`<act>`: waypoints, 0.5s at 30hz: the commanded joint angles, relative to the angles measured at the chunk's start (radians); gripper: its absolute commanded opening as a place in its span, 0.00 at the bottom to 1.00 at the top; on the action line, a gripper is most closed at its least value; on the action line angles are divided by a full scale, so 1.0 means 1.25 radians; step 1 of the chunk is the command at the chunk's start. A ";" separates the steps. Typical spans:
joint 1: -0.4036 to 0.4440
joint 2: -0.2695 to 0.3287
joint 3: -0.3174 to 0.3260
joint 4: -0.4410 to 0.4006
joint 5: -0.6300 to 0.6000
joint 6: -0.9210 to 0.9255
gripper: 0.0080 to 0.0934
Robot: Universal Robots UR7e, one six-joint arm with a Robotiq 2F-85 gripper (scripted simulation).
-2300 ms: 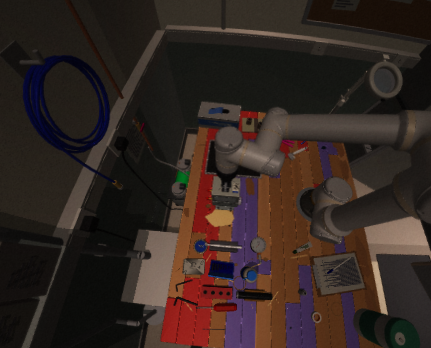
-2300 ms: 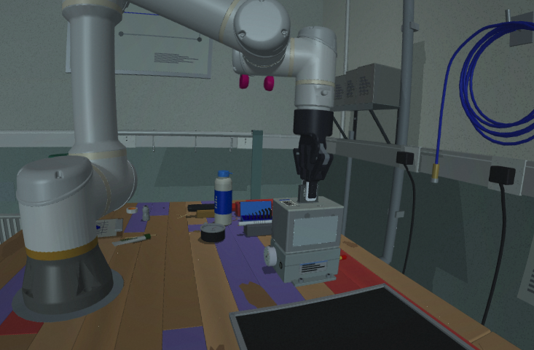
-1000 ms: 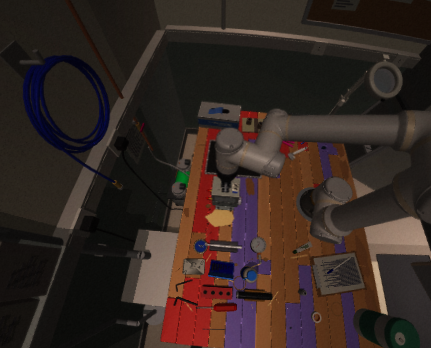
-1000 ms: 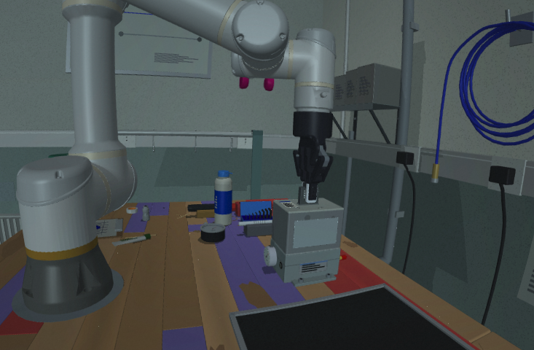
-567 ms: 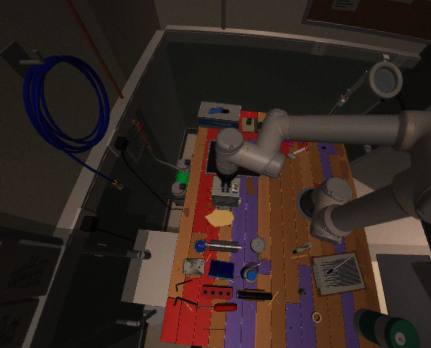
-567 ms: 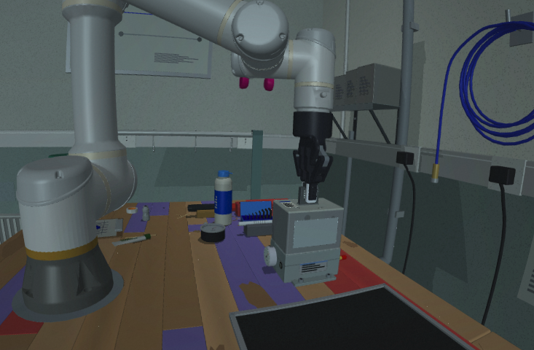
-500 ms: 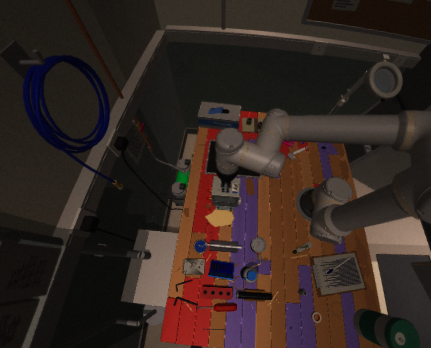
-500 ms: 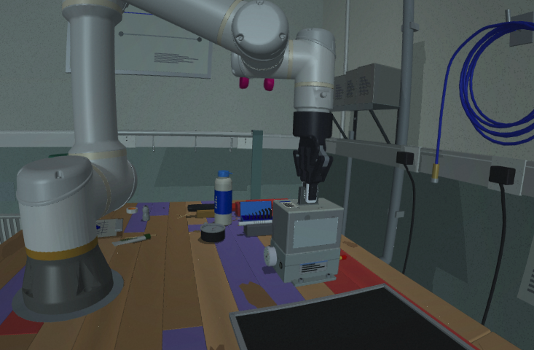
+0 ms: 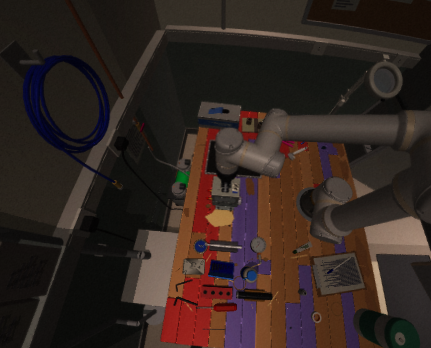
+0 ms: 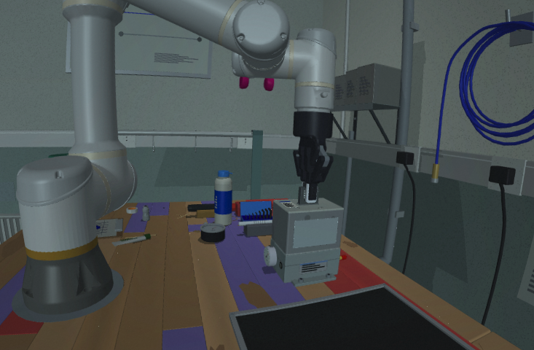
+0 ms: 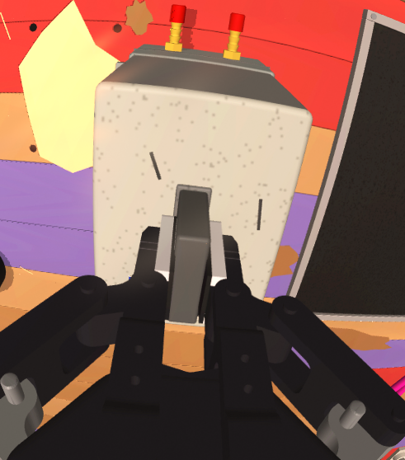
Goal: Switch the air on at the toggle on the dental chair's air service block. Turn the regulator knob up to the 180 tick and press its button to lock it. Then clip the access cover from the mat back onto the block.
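Near the wall side of the bench stands the grey air service block point(image 10: 308, 240) point(image 9: 226, 192). The speckled access cover point(image 11: 195, 171) lies on top of the block, with a dark upright handle point(image 11: 191, 249) at its middle. A white regulator knob point(image 10: 270, 256) sticks out low on the block's side. Two red-tipped brass fittings point(image 11: 204, 32) stand at the block's far edge. The black mat point(image 10: 354, 322) point(image 11: 380, 171) lies empty beside the block. My gripper point(image 11: 191, 274) point(image 10: 311, 194) points straight down over the block and is closed on the cover's handle.
A blue-and-white bottle point(image 10: 223, 197) stands behind the block, with a blue rack point(image 10: 257, 210) and a round gauge point(image 10: 212, 232) nearby. A pale yellow patch point(image 11: 60, 107) marks the bench beside the block. My arm's base point(image 10: 65, 239) stands across the bench. Tools lie at the far end point(image 9: 218, 280).
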 commanded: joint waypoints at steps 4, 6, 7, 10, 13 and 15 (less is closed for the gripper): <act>0.000 0.001 -0.002 0.003 0.000 0.000 0.00; 0.000 0.002 -0.003 0.004 0.000 0.000 0.00; 0.000 0.002 -0.003 0.004 0.000 0.000 0.00; 0.000 0.002 -0.004 0.005 0.000 0.000 0.00; 0.000 0.002 -0.005 0.006 0.000 0.000 0.00; 0.000 0.002 -0.005 0.006 0.000 0.000 0.00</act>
